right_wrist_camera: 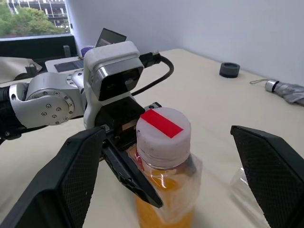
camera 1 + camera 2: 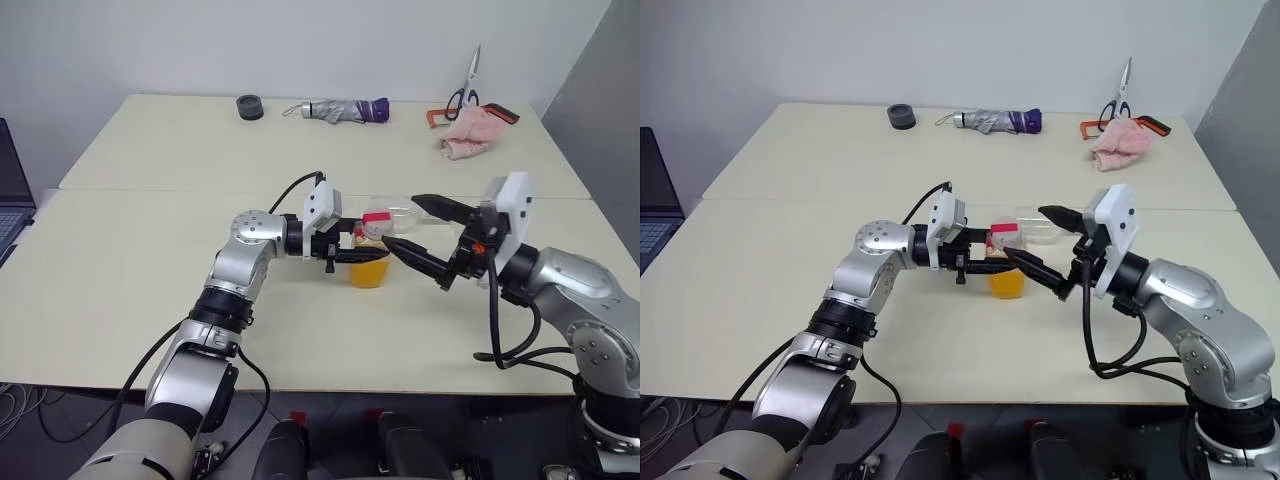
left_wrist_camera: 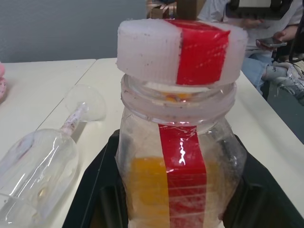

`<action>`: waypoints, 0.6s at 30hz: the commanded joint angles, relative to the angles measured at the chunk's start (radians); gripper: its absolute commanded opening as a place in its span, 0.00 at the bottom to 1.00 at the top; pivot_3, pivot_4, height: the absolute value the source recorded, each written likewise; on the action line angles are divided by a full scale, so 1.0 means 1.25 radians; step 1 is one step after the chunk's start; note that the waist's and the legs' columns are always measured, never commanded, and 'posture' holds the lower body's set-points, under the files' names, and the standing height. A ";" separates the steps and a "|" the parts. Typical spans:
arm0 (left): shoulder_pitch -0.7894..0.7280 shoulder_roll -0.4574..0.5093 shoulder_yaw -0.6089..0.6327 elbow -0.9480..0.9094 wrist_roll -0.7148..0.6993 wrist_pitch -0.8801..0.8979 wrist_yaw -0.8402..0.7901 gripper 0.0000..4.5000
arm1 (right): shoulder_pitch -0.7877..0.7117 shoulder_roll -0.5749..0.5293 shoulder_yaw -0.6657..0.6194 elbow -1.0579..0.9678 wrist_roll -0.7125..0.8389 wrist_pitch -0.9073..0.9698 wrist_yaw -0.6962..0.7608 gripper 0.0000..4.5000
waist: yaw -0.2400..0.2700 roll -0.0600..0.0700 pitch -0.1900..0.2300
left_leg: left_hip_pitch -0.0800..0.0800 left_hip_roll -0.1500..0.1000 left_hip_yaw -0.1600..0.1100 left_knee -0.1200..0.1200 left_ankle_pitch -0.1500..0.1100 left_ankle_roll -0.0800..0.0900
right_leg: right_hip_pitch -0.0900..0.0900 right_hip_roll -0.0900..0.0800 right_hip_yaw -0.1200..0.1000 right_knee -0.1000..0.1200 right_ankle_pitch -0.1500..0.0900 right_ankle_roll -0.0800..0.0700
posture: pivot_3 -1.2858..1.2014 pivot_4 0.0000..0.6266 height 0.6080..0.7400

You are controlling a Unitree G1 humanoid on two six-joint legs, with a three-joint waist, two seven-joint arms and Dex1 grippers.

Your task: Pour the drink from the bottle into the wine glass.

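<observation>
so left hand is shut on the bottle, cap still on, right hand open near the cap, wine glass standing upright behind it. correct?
One thing is off: the wine glass is not upright. It lies on its side on the table, as the left wrist view shows. The rest holds: left hand shut on the bottle, cap on, right hand open near the cap.

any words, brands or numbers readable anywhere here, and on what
None can be read.
bottle: its red label strip is plain, no print visible.
cap: a plain red strip on white, no lettering.
wine glass: lying on its side, no marking.
</observation>
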 commanded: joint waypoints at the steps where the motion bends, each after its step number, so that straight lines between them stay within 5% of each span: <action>1: -0.018 -0.004 0.015 -0.039 -0.024 -0.002 -0.007 0.42 | -0.023 -0.002 0.011 0.008 0.002 -0.005 0.006 1.00 | 0.000 0.000 0.000 | 0.000 0.000 0.000 0.000 0.000 0.000 | 0.000 0.000 0.000 0.000 0.000 0.000 | 0.52 0.24 1.00; 18: -0.012 -0.007 0.013 -0.052 -0.024 0.006 -0.009 0.42 | -0.086 0.026 0.097 0.095 -0.084 -0.075 0.043 1.00 | 0.000 0.000 0.000 | 0.000 0.000 0.000 0.000 0.000 0.000 | 0.000 0.000 0.000 0.000 0.000 0.000 | 0.52 0.24 1.00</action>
